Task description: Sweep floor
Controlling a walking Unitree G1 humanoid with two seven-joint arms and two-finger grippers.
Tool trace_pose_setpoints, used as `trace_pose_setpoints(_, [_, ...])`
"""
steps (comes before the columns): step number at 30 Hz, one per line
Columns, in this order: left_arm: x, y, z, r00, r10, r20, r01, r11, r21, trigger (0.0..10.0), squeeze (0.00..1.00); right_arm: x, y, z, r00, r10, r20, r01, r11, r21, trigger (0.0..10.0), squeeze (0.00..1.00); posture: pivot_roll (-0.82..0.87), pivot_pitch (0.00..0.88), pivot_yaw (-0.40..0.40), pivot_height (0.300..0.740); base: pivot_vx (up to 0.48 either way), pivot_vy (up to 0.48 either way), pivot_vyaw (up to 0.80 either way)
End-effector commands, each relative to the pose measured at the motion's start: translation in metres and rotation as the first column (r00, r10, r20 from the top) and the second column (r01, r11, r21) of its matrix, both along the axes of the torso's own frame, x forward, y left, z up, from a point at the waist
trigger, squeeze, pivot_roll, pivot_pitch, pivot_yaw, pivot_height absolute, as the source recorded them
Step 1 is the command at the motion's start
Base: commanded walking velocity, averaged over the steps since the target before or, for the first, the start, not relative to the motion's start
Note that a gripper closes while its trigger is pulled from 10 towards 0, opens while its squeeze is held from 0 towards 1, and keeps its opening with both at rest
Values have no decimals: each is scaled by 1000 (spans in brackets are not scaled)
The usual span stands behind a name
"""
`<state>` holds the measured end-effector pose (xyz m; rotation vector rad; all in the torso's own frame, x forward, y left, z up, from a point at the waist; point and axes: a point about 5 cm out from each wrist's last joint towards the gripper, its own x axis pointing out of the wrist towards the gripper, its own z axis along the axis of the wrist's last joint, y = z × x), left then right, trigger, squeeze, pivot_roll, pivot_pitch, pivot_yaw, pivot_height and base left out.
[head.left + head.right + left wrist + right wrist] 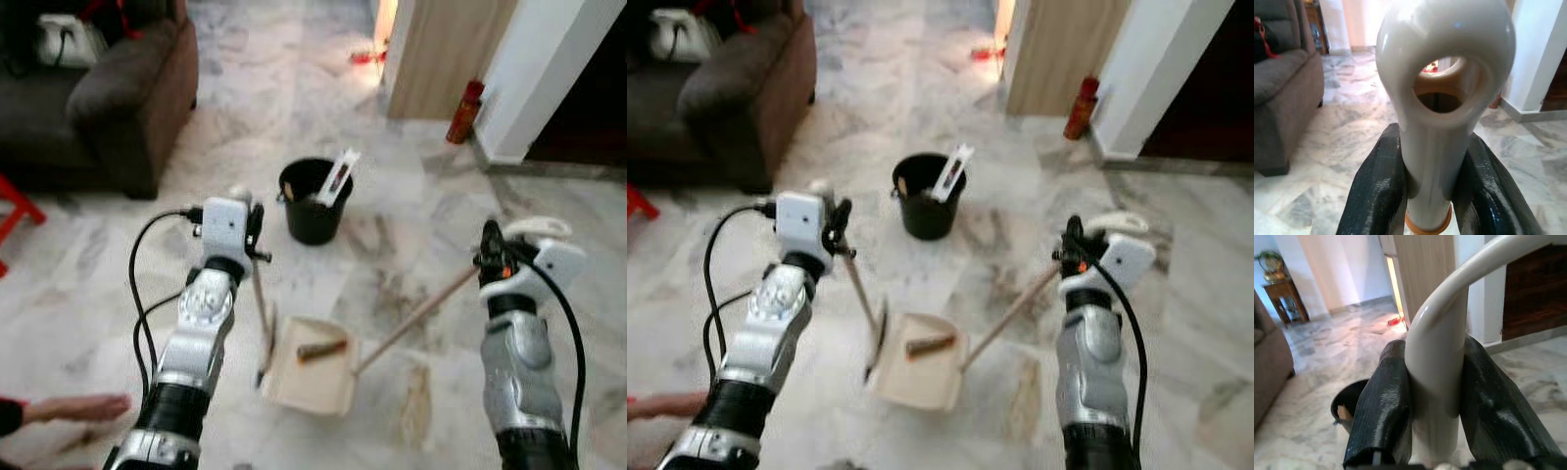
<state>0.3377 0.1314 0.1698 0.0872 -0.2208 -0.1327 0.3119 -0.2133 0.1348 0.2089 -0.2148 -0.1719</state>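
The left gripper (1427,196) has its two black fingers (1378,191) pressed together on the cream plastic handle with a round hanging hole at its tip (1444,88), pinching it just below the loop; in the head views this handle runs down from the gripper to a small dark-edged brush head (266,348) standing at the left edge of the cream rectangular dustpan (312,377). The right gripper (1432,406) is likewise clamped on a curved cream handle end (1437,357), its fingers (1386,401) squeezing it from both sides; from there a long tan stick (416,318) slants down and to the left to the dustpan's right side. The dustpan lies on the floor between the two arms, near the robot, with a short brown stick-like piece (321,348) lying in it. Farther off, beyond the dustpan, stands a round black plastic bucket (312,201) with a white flat object (336,178) leaning out of it. The floor is pale grey-veined marble tile (411,196). A dark brown upholstered sofa (118,98) sits at the far left, a wooden door panel (446,54) and a white wall corner (539,78) at the far right, with a red cylindrical can (465,111) standing between them. A person's foot (73,408) rests low at the near left.
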Motion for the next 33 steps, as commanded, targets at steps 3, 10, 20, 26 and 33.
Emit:
trace_pose_setpoints(3, [0, 2, 11, 999, 11, 50, -12, 1000, 15, 10000, 0, -1, 0, 6, 999, -5, 41, 4, 1000, 27, 10000, 0, 88, 144, -49, 740, 301, 0, 0])
trace_pose_setpoints(10, [0, 2, 11, 999, 11, 50, -12, 1000, 14, 10000, 0, -1, 0, 6, 999, -5, 40, 4, 1000, 27, 10000, 0, 89, 144, -49, 740, 301, 0, 0])
trace_pose_setpoints(20, [0, 2, 12, 999, 12, 51, -13, 1000, 14, 10000, 0, -1, 1, 7, 999, 5, 47, -6, 1000, 22, 10000, 0, 92, 146, -49, 740, 303, 0, 0])
trace_pose_setpoints(26, [0, 2, 12, 999, 11, 51, -12, 1000, 15, 10000, 0, -1, 2, 6, 999, 8, 45, -9, 1000, 21, 10000, 0, 92, 147, -49, 740, 304, 0, 0])
trace_pose_setpoints(33, [0, 2, 11, 999, 11, 50, -12, 1000, 14, 10000, 0, -1, 3, 6, 999, 12, 43, -13, 1000, 27, 10000, 0, 93, 144, -50, 740, 304, 0, 0])
